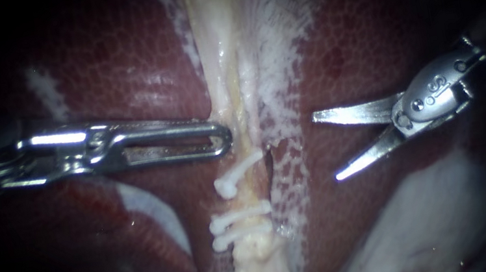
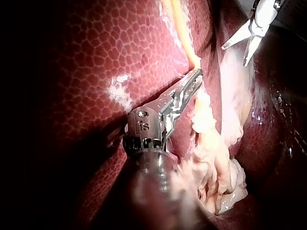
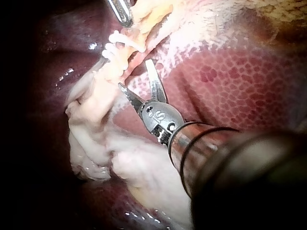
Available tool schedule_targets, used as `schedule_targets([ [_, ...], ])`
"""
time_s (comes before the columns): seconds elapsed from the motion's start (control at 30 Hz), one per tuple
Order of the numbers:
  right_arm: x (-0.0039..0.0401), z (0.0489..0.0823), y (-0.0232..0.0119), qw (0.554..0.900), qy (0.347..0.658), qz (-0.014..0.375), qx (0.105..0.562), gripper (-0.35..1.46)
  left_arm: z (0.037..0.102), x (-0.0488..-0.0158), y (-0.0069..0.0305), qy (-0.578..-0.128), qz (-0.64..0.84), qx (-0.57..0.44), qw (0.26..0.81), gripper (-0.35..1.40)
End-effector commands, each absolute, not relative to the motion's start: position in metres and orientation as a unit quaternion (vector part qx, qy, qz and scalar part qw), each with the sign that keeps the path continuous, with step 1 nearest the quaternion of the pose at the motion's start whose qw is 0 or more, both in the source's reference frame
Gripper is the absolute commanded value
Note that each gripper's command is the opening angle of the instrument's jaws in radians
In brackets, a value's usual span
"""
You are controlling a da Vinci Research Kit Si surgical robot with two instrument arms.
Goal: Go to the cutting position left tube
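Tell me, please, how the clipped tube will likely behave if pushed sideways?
Probably floppy: the tube looks a thin, soft strand draped over the liver. Likely slippery, given its wet sheen. The clips may stiffen that stretch slightly.

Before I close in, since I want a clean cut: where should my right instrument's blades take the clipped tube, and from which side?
Probably take the tube at the bare stretch between the upper clip and the lower two clips, from the side facing the right instrument: its open blades point across the tube there.
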State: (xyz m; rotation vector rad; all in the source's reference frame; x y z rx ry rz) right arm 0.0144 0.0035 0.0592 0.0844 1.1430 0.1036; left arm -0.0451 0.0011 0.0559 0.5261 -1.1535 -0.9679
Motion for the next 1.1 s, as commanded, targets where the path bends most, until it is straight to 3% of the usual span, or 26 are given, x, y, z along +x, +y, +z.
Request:
schedule_targets([
  [0.03,0.0144,0.0592,0.0035,0.839,0.541,0.048,0.041,1.44,0.0558,-0.0451,0.0011,-0.518,-0.434,0.236,0.698,-0.35],
  [0.53,0.0154,0.0605,0.0013,0.833,0.544,0.046,0.088,1.42,0.0548,-0.0446,0.0008,-0.517,-0.436,0.239,0.697,-0.35],
  [1.1,0.0211,0.0650,-0.0025,0.818,0.549,0.072,0.157,1.41,0.0496,-0.0423,0.0019,-0.525,-0.445,0.246,0.683,-0.35],
])
